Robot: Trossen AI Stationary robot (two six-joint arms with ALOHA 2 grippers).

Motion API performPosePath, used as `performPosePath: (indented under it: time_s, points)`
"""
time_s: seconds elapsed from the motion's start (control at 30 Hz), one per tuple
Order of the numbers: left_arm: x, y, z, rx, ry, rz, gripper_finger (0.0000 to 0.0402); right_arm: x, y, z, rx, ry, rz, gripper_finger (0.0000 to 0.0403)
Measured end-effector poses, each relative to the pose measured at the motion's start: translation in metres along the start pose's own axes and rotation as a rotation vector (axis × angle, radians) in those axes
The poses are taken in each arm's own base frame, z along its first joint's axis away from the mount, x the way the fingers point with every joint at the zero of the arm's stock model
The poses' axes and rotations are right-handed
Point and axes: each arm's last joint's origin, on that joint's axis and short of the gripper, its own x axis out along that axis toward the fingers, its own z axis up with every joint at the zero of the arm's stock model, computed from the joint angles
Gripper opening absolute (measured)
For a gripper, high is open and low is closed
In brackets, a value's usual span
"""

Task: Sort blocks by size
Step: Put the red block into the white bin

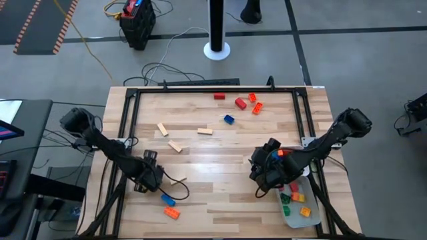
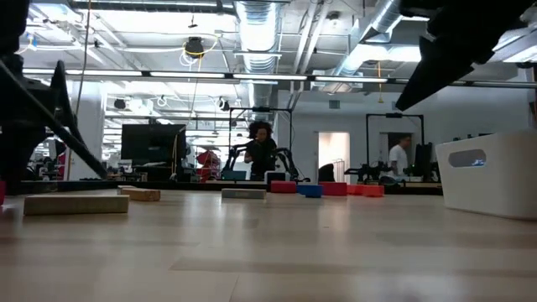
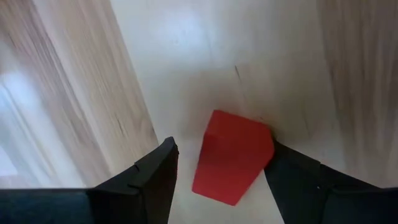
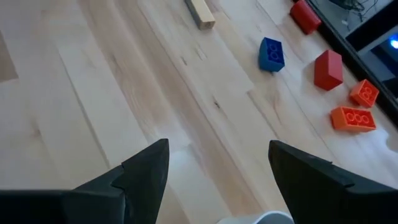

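Observation:
My left gripper (image 1: 150, 175) points down at the table's near left, open, with a red block (image 3: 233, 155) between its fingers (image 3: 221, 152). A blue block (image 1: 167, 199) and an orange block (image 1: 172, 213) lie on the table just nearer. My right gripper (image 1: 263, 170) hangs open over bare wood (image 4: 217, 165), beside the white tray (image 1: 313, 220). Tan blocks (image 1: 175, 146) lie mid-table. Red (image 1: 240, 103), orange (image 1: 257, 108) and blue (image 1: 229, 119) blocks lie toward the far edge. My left gripper comes from above, pointing down, with its fingers on either side of the red block. One corner of the block (image 3: 267, 146) is at the inner face of one finger (image 3: 292, 174); a gap shows between the block and the other finger. Whether the block rests on the table, I cannot tell.
The white tray (image 2: 495, 172) at the near right holds several small blocks in green, orange and red (image 1: 293, 199). A black frame (image 1: 200, 85) runs along the table's far and side edges. Bare wood lies between the two grippers.

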Motion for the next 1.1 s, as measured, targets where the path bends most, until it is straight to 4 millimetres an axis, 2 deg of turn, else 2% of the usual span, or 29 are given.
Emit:
performPosePath:
  time_s: [0.13, 0.3, 0.47, 0.57, 0.77, 0.97, 1.1]
  points:
    - [0.007, -0.002, 0.001, 0.029, 0.031, 0.02, 0.0206, 0.0, 0.0, 0.0, 0.002, -0.002, 0.003, 0.0302]
    - [0.006, -0.003, 0.002, 0.03, 0.021, 0.008, 0.0126, 0.0, 0.001, 0.0, 0.005, -0.005, 0.006, 0.0302]
    - [-0.005, 0.001, 0.005, -0.01, -0.042, -0.002, 0.012, -0.009, -0.003, 0.0, 0.003, 0.028, 0.018, 0.0302]
    - [-0.022, 0.008, 0.01, -0.052, -0.161, 0.036, 0.012, -0.019, -0.007, 0.002, 0.022, -0.002, 0.026, 0.0302]
    - [-0.045, 0.034, 0.019, -0.145, -0.444, 0.12, 0.012, -0.023, -0.002, -0.005, -0.061, -0.097, 0.0, 0.0302]
    - [-0.056, 0.064, 0.051, -0.171, -0.778, 0.09, 0.012, -0.022, -0.004, -0.005, -0.006, -0.087, -0.007, 0.0302]
    - [-0.056, 0.082, 0.074, -0.176, -0.939, 0.087, 0.012, -0.018, 0.006, -0.003, -0.016, -0.118, 0.01, 0.0302]
